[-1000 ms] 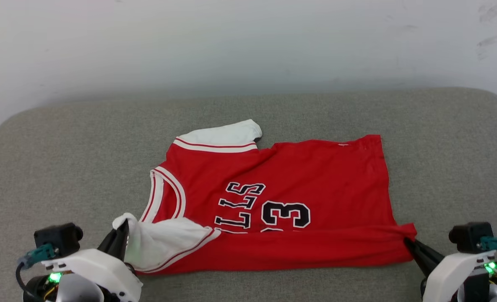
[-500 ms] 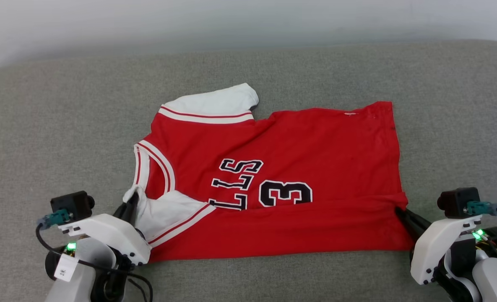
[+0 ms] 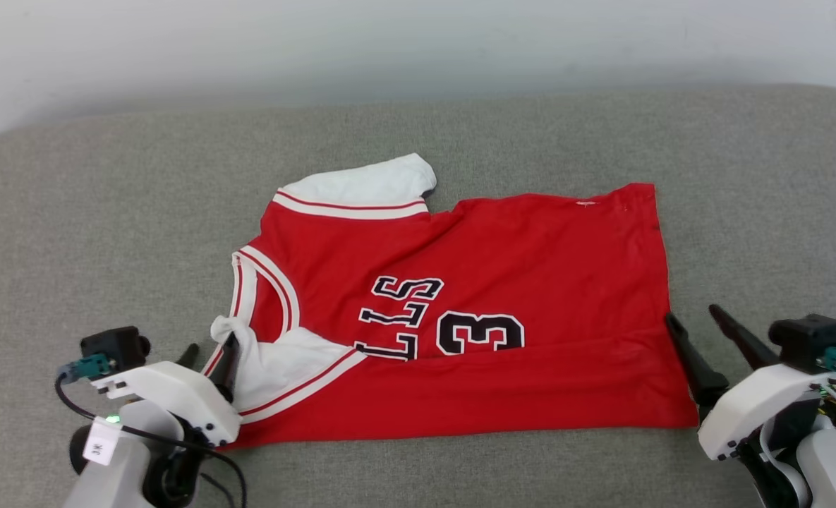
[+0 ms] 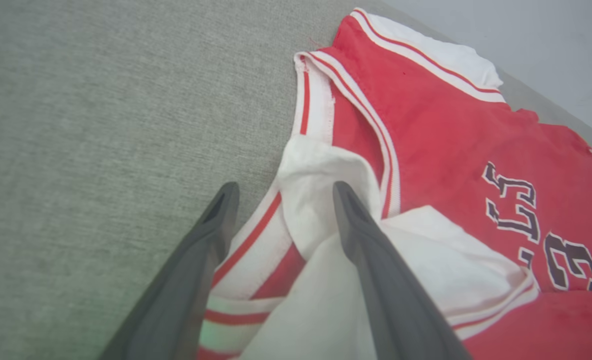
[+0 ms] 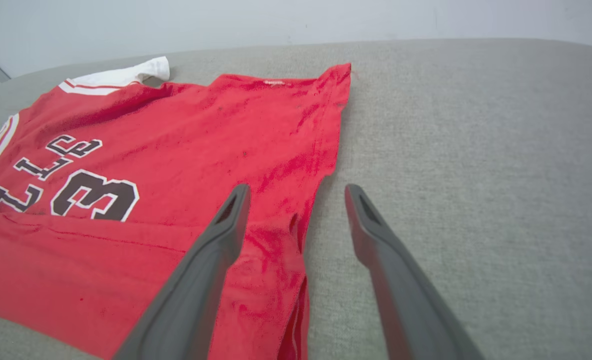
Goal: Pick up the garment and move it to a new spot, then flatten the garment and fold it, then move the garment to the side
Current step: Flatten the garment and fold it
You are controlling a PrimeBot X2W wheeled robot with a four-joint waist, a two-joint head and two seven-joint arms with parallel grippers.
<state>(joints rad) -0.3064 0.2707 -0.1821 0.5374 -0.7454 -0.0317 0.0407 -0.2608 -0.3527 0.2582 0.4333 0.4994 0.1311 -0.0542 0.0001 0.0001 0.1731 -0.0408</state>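
The garment (image 3: 502,282), a red jersey T-shirt with white sleeves and black-and-white lettering, lies flat on the grey cushion, its near long edge folded up over the lettering. My left gripper (image 3: 209,349) stands open at the near white sleeve (image 4: 315,175), one finger on the cushion and one over the sleeve. At the hem's near right corner (image 5: 296,235) my right gripper (image 3: 696,317) is open, its fingers straddling the edge with nothing pinched. The garment (image 5: 176,150) also shows in the right wrist view.
The grey cushion (image 3: 107,212) spreads wide on all sides of the garment, ending at a pale wall (image 3: 389,42) behind. Its rounded corners show at far left and far right.
Both grippers have opened and let go of the garment's folded near edge, which now lies on the shirt. The head camera shifted between frames.
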